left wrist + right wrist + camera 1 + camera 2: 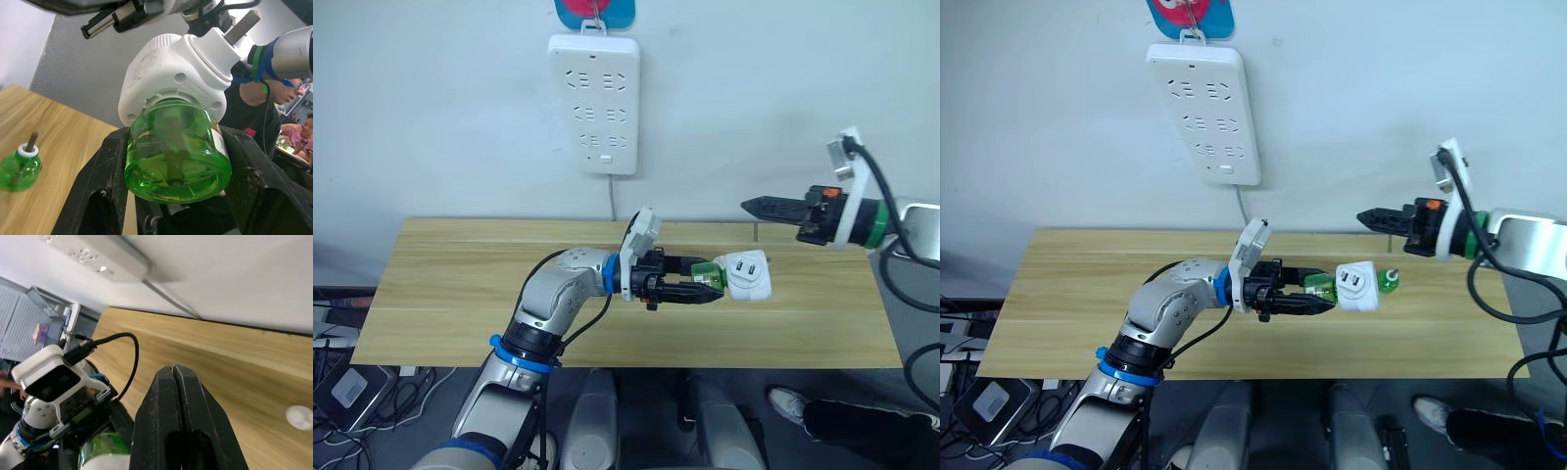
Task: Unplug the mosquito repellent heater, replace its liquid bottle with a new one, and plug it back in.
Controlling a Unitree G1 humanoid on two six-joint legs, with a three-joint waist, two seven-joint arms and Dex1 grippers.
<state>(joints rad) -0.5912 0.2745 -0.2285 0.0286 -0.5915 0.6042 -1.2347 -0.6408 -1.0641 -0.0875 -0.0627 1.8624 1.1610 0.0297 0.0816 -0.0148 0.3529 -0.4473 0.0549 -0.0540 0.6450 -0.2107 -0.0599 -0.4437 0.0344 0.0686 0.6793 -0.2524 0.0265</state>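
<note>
Gripping a green translucent bottle (178, 147) between its two black fingers (95, 196), the left gripper (700, 290) is holding it sideways above the wooden table (460, 284). This bottle is sitting in the mosquito repellent heater (747, 275), a small white rounded unit that is sticking out just beyond the fingertips. One metal prong is showing at its side in the left wrist view. The fingers are pressing on both sides of the bottle, open only as wide as the bottle itself.

A second green bottle (19, 166) is standing upright on the table, apart from the fingers, with a white collar and a thin brown wick at its neck. So two green bottles and one heater are visible. A small white cap (299, 415) is lying on the table alone.

The right gripper (754, 207) is hanging in the air above and beyond the heater, not touching it, its fingers (176, 421) pressed fully together and empty. One white power strip (594, 103) is hanging on the wall behind.
</note>
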